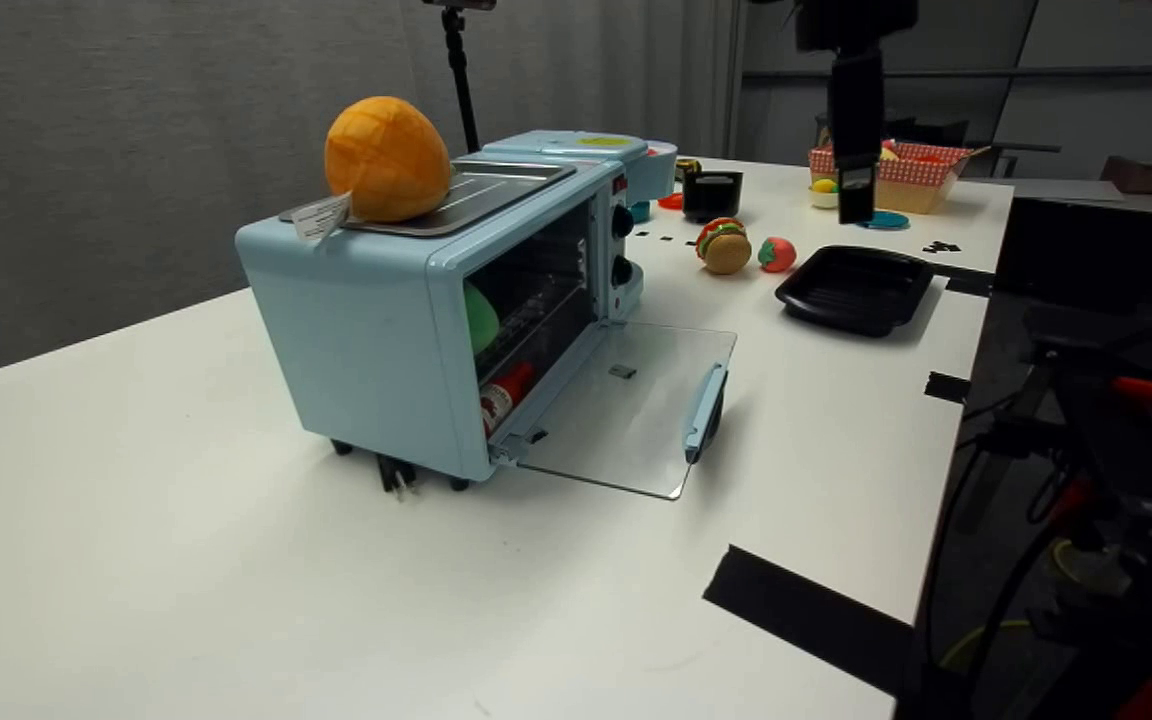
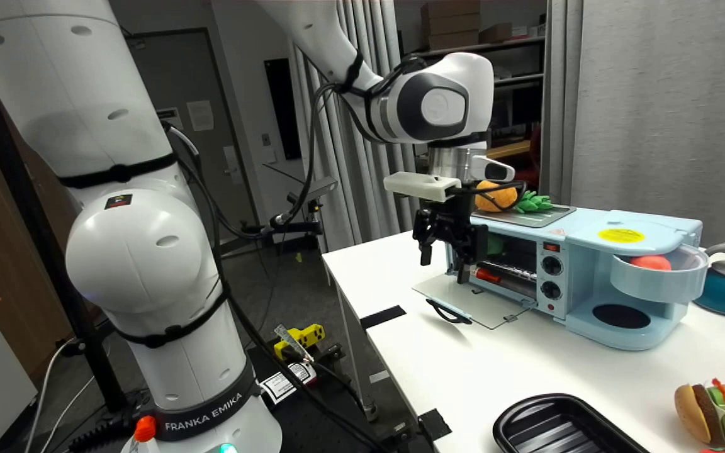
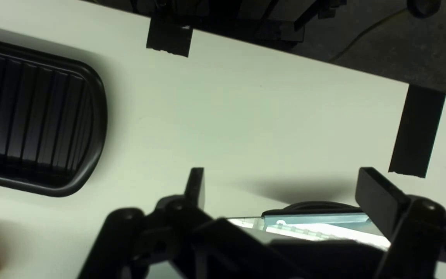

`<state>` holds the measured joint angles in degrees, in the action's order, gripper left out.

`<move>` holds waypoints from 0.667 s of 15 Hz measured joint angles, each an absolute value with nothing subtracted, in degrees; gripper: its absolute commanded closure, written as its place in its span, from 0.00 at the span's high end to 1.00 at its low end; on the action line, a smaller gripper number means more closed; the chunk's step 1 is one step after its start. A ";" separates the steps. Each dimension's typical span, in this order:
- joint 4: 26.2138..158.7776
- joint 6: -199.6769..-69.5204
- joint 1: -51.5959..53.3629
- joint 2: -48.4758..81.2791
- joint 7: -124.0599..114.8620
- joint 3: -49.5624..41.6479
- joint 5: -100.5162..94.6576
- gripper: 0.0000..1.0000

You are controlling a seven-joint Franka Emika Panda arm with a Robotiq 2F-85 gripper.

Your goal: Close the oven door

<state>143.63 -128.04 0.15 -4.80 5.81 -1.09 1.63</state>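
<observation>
One oven (image 1: 356, 350), one open oven door (image 1: 626, 410), one black tray (image 1: 848, 288), one toy burger (image 1: 724, 248); the door lies lower than the gripper (image 2: 445, 264), whose two jaws stand wide apart

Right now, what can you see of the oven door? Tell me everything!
The oven door is a flat, see-through rectangle that looks like glass, with two small dark marks near its hinged side. A light blue handle with a black grip runs along part of its outer edge. It's wide open, folded down from the bottom front of the oven and lying roughly level over the table. The gripper hangs above, not touching it.
</observation>
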 measured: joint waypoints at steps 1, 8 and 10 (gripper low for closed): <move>142.93 -128.99 0.14 -3.49 5.81 -1.13 2.14 1.00; 141.15 -130.88 -0.07 0.59 5.82 -1.23 3.33 1.00; 141.15 -130.88 -0.07 0.59 5.82 -1.23 3.33 1.00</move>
<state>141.15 -130.88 -0.07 0.59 5.82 -1.23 3.33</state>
